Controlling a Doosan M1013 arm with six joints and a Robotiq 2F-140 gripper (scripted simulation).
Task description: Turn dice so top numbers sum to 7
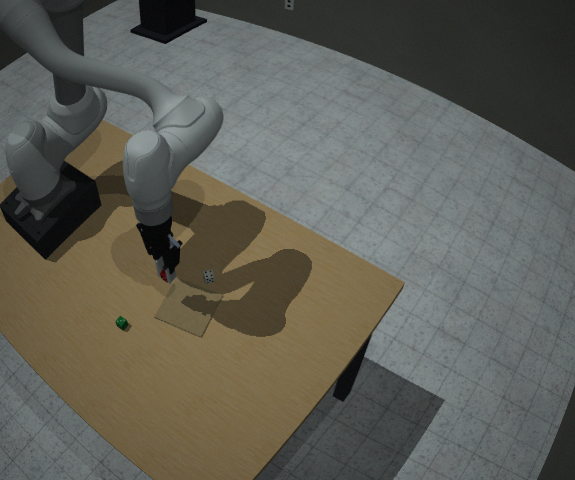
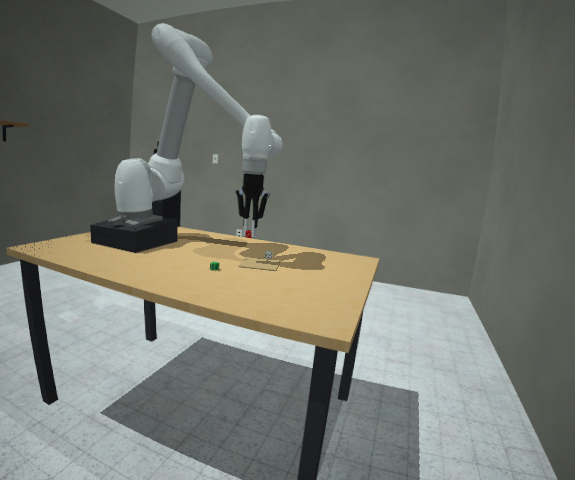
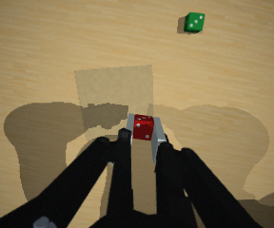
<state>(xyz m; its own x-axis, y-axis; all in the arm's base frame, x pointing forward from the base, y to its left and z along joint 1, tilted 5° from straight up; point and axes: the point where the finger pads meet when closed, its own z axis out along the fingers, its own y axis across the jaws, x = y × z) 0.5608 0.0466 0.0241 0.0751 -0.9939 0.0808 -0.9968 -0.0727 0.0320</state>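
Wooden tabletop (image 1: 277, 356) (image 2: 189, 281) (image 3: 42, 47), top view: the arm reaches in from its black base (image 1: 78, 214) (image 2: 114, 236), tool (image 1: 165, 276) (image 2: 248, 233) (image 3: 142, 124) pointing down. Red die (image 1: 163, 274) (image 2: 248, 234) (image 3: 143, 127) sits between its fingertips. Thin square mat (image 1: 186, 316) (image 2: 260, 265) (image 3: 115, 87) lies just beyond the tips, on the side away from the base's rear edge, toward the open long edge. White die (image 1: 208, 276) (image 2: 268, 255) is off the mat, near its far corner. Green die (image 1: 121, 322) (image 2: 214, 266) (image 3: 194, 22) is off the other side, apart from it. Table edges well away from all three.

Exterior view: tool upright, red die carried above the tabletop. Mat lies flat, lower and nearer this camera. White die just behind it, green one off to the left. I see open air around the tool; nothing to dodge at that height.

Wrist view: fingers mostly closed, clamped on the red die's sides. Mat shows ahead of the tips, slightly left; its near part is in shadow. Green die farther ahead, right, three pips on its upward side. Red's final top number: can't tell. Next move, I'd say: short shift over the mat, then down, keeping clear of its edges.
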